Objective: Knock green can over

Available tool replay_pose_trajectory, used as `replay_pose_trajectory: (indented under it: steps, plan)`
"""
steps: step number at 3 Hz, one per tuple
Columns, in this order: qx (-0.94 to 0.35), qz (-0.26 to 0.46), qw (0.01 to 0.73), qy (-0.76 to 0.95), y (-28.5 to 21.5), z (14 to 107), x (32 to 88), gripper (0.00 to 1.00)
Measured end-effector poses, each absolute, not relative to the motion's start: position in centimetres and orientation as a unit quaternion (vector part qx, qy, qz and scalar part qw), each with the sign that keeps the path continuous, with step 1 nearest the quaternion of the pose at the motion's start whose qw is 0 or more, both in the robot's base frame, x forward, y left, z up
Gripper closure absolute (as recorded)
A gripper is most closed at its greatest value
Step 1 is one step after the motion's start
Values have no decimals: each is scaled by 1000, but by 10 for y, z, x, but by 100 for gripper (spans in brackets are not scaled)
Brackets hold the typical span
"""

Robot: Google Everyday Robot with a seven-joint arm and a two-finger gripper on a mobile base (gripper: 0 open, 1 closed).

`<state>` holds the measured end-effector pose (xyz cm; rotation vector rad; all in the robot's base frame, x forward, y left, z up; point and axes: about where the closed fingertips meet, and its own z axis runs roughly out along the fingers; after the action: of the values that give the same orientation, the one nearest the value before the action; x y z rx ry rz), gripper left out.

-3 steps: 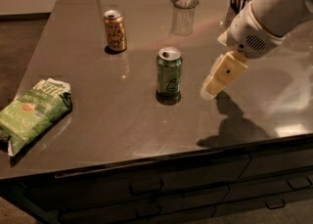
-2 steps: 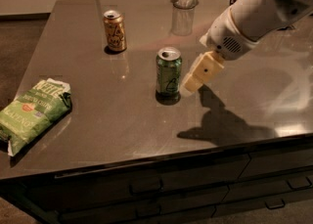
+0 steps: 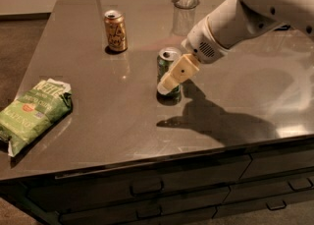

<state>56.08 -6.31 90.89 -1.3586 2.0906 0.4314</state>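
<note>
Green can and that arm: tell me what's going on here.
The robot's gripper is down at the green can in the middle of the table, right against its front; contact can't be confirmed. That can stands upright, not yet knocked over. The orange-gold can and chip bag sit apart.

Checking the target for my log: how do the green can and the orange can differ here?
The green can is green, the orange can orange-gold. The green can stands nearer, with the tool across its front; the orange can stands farther back left, apart from the tool. Both are upright and similar in size.
</note>
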Motion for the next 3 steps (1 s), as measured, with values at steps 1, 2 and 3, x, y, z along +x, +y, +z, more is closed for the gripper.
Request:
replay_pose_trajectory:
  steps: [1, 2, 3]
  plan:
    - [-504, 178, 308, 787, -51, 904, 566, 17]
    - [-502, 186, 310, 786, -43, 904, 569, 41]
    - [-509, 175, 295, 789, -44, 913, 570, 64]
